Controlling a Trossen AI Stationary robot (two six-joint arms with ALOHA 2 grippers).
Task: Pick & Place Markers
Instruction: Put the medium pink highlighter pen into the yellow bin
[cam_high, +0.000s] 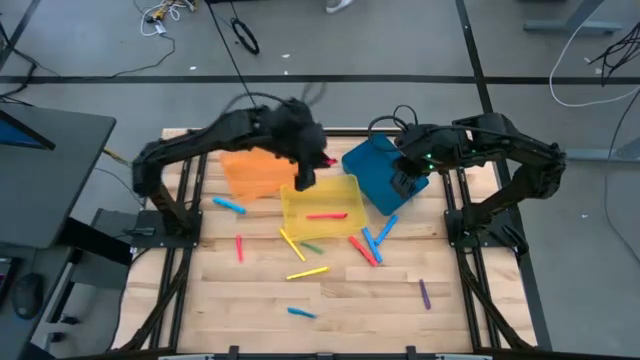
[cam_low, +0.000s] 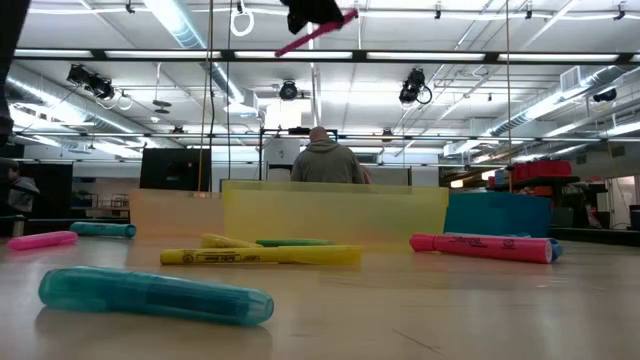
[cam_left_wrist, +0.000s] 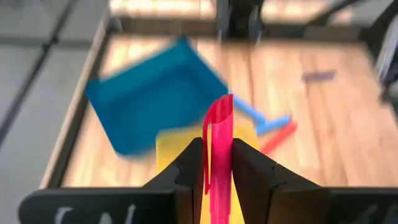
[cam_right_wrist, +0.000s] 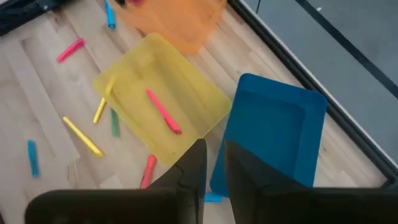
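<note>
My left gripper (cam_high: 305, 158) hangs high over the far edge of the yellow bin (cam_high: 345, 187), shut on a pink marker (cam_left_wrist: 219, 134). The low view shows this marker (cam_low: 322, 31) near the picture's top. One red marker (cam_high: 326, 214) lies flat inside the yellow bin. Several other markers lie flat on the wooden table, among them a blue (cam_high: 228, 205), a yellow (cam_high: 307, 272) and a purple (cam_high: 424, 293) one. My right gripper (cam_right_wrist: 215, 163) hovers shut over the blue bin (cam_high: 380, 165) and holds nothing. My left gripper pinches the pink marker between its two fingers (cam_left_wrist: 191, 167). The marker (cam_low: 340, 20) lies along the fingers, and its free end (cam_left_wrist: 220, 106) sticks out past the fingertips. It is lifted clear, slanting in the air above the bins.
Three bins stand side by side at the table's far half: orange (cam_high: 252, 170) on the left, yellow in the middle, blue tilted on the right. Bare wood (cam_high: 480, 300) lies toward the near edge between the scattered markers. A person (cam_low: 325, 160) stands in the room behind.
</note>
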